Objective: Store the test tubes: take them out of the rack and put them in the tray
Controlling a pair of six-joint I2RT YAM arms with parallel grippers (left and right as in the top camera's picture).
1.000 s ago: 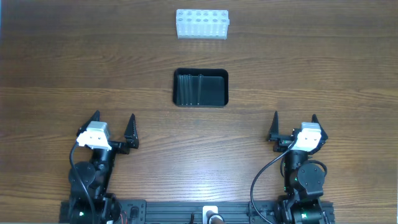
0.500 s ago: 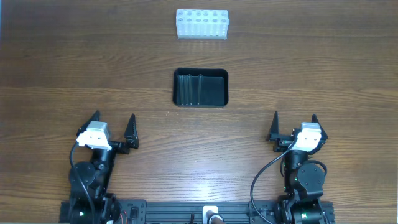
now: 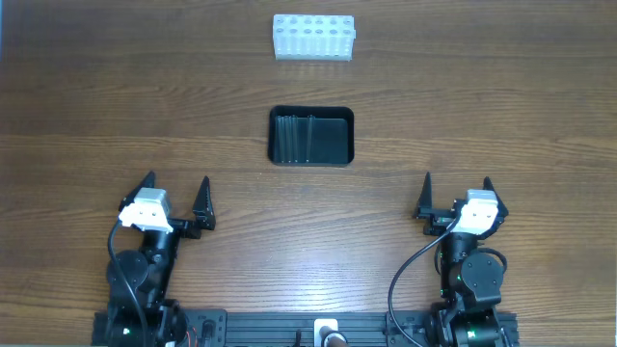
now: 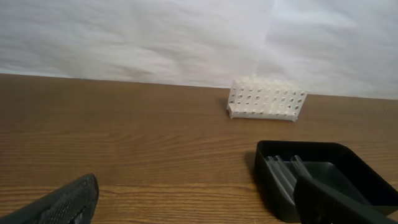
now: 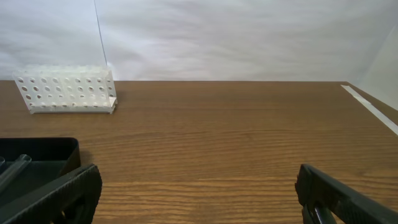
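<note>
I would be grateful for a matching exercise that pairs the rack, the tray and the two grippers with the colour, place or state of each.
Things:
1. rack
2. tray
3. left gripper
4. right gripper

Descriptions:
A. open, at the right of the top view
B. white, farthest from both grippers
C. black, in the middle, with clear tubes lying in it
D. open, at the left of the top view

Pairs: 1-B, 2-C, 3-D, 4-A
</note>
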